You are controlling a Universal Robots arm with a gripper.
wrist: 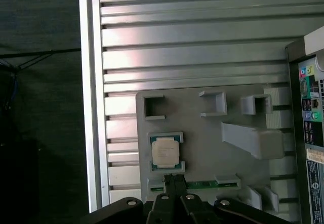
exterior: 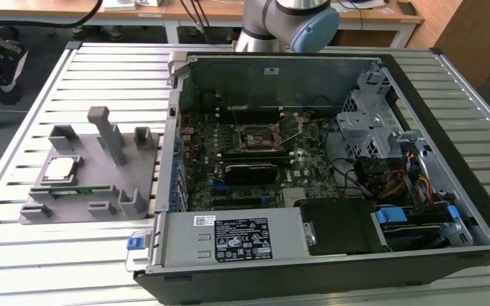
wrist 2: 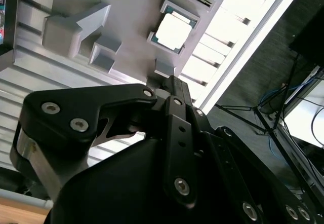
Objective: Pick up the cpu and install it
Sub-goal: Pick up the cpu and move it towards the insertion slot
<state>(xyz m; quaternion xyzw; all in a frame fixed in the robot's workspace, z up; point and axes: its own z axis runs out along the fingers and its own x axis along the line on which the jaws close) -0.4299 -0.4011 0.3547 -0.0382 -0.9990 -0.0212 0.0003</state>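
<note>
One cpu (wrist: pixel 166 150) lies flat, lid up, square, in grey tray (wrist: pixel 202 138); print unreadable; gripper (wrist: pixel 174 180) clenched, empty, nearby.

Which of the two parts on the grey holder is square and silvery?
The cpu, with its square silvery top. The other part, the memory stick beside it, is long, narrow and green.

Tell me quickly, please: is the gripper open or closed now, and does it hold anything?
Gripper: closed, holding nothing. The cpu lies in its grey holder, not gripped.
</note>
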